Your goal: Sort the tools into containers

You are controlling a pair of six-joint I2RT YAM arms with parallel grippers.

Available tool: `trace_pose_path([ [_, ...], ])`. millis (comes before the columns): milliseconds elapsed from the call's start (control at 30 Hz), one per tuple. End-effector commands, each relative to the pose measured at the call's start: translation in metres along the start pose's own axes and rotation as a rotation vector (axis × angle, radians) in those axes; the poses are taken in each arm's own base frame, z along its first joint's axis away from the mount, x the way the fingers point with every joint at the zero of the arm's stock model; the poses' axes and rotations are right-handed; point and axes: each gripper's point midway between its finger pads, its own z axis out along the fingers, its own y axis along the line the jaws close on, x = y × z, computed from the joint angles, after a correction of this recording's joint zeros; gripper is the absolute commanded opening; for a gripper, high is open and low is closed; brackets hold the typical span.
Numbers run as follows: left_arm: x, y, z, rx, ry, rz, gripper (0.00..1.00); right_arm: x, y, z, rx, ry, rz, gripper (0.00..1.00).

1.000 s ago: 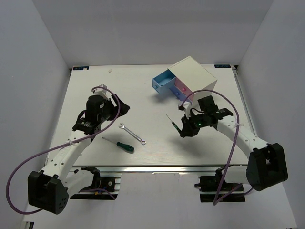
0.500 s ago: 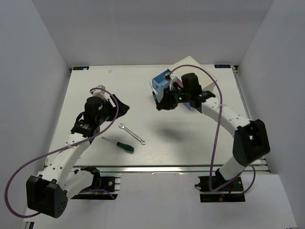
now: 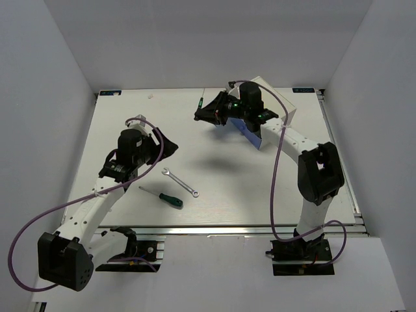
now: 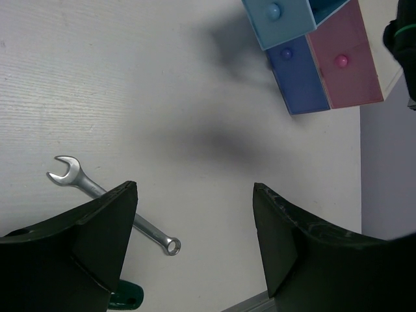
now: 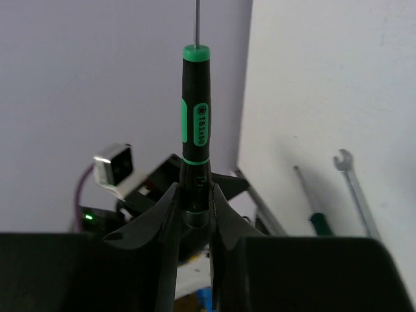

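Note:
My right gripper (image 3: pixel 207 113) (image 5: pixel 194 203) is shut on a thin dark mini screwdriver (image 5: pixel 195 123) (image 3: pixel 201 104) with green bands, held in the air just left of the white cabinet (image 3: pixel 276 99). The light blue drawer (image 4: pixel 281 19) stands pulled out; the dark blue drawer (image 4: pixel 299 77) and pink drawer (image 4: pixel 344 64) are closed. My left gripper (image 3: pixel 168 147) (image 4: pixel 195 247) is open and empty above the table. The silver wrench (image 3: pixel 180 182) (image 4: pixel 110 203) and green-handled screwdriver (image 3: pixel 163 196) lie below it. The second mini screwdriver is not visible.
The right arm (image 3: pixel 286 133) stretches over the cabinet's front and hides most of the drawers from above. The table's front rail (image 3: pixel 227 229) runs along the near edge. White walls close in the sides and back.
My right gripper has swung up and left with the mini screwdriver, from the table's middle right past the drawer fronts to the cabinet's left side. My left arm has hardly moved.

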Motion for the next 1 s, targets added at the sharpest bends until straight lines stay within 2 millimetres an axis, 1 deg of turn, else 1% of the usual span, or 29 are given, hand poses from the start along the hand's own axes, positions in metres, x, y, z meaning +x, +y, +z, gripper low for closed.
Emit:
trace_pose_path([
  [0,-0.015,-0.016,-0.001,0.046,-0.026,-0.002,0.81,-0.024,0.05,-0.004,-0.116,-0.07,0.188,0.0],
  [33,-0.016,-0.018,-0.001,0.052,-0.029,-0.002,0.81,-0.028,0.045,-0.001,-0.098,-0.08,0.252,0.0],
  [67,-0.015,-0.018,0.002,0.054,-0.021,-0.002,0.81,-0.032,0.041,-0.001,-0.085,-0.088,0.279,0.0],
  [100,-0.015,-0.018,0.003,0.055,-0.019,-0.003,0.81,-0.038,0.043,-0.001,-0.078,-0.102,0.287,0.0],
  [233,-0.018,-0.022,0.008,0.065,-0.011,0.003,0.81,-0.057,0.009,-0.001,0.03,-0.185,0.369,0.0],
  [267,-0.02,-0.024,0.008,0.068,-0.014,0.005,0.81,-0.06,-0.004,-0.004,0.074,-0.197,0.4,0.0],
  [333,-0.019,-0.024,0.01,0.071,-0.01,0.005,0.81,-0.064,-0.024,-0.005,0.124,-0.225,0.43,0.0],
  [367,-0.019,-0.024,0.01,0.073,-0.012,0.002,0.81,-0.069,-0.029,-0.008,0.134,-0.238,0.442,0.0],
  [400,-0.018,-0.024,0.011,0.075,-0.008,0.001,0.81,-0.068,-0.039,-0.01,0.167,-0.239,0.475,0.0],
  [433,-0.019,-0.025,0.011,0.076,-0.009,-0.002,0.81,-0.069,-0.045,-0.011,0.181,-0.249,0.489,0.0],
  [533,-0.018,-0.025,0.01,0.079,-0.01,-0.006,0.81,-0.077,-0.054,-0.014,0.198,-0.27,0.527,0.0],
  [567,-0.019,-0.025,0.009,0.079,-0.013,-0.007,0.81,-0.081,-0.053,-0.015,0.195,-0.28,0.53,0.0],
  [700,-0.02,-0.025,0.008,0.079,-0.024,-0.014,0.81,-0.092,-0.061,-0.014,0.211,-0.311,0.58,0.0],
  [833,-0.022,-0.026,0.008,0.079,-0.026,-0.017,0.81,-0.096,-0.071,-0.014,0.236,-0.337,0.622,0.0],
  [967,-0.022,-0.026,0.008,0.078,-0.028,-0.016,0.81,-0.107,-0.081,-0.018,0.247,-0.384,0.632,0.0],
])
